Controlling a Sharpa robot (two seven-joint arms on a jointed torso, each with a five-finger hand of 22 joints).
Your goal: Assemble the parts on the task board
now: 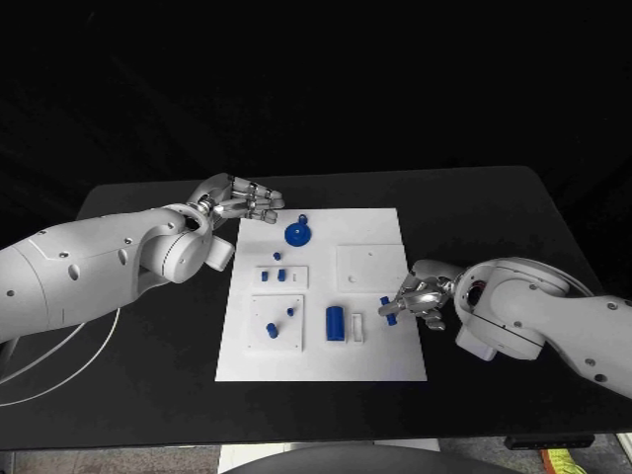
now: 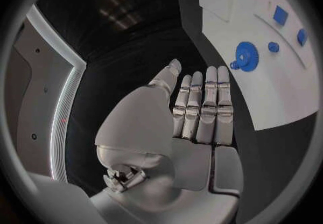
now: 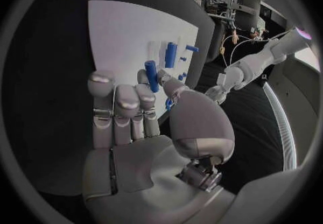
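Observation:
The white task board (image 1: 380,346) lies mid-table. My right hand (image 1: 422,296) hovers at the board's right edge and pinches a small blue peg (image 1: 389,307) between thumb and finger; the right wrist view shows this peg (image 3: 152,75) held upright at the fingertips (image 3: 142,76). My left hand (image 1: 241,200) is beside the board's far left corner, holding nothing, its fingers (image 2: 202,100) stretched out straight. A blue gear (image 1: 297,235) lies on the board close to the left hand. A blue cylinder (image 1: 336,321) and several small blue pegs (image 1: 273,329) stand on the board's near half.
A raised white square plate (image 1: 363,265) sits on the board's right middle. A white cable (image 1: 60,355) loops over the black table by my left arm. The table's front edge (image 1: 316,439) runs near the board's near side.

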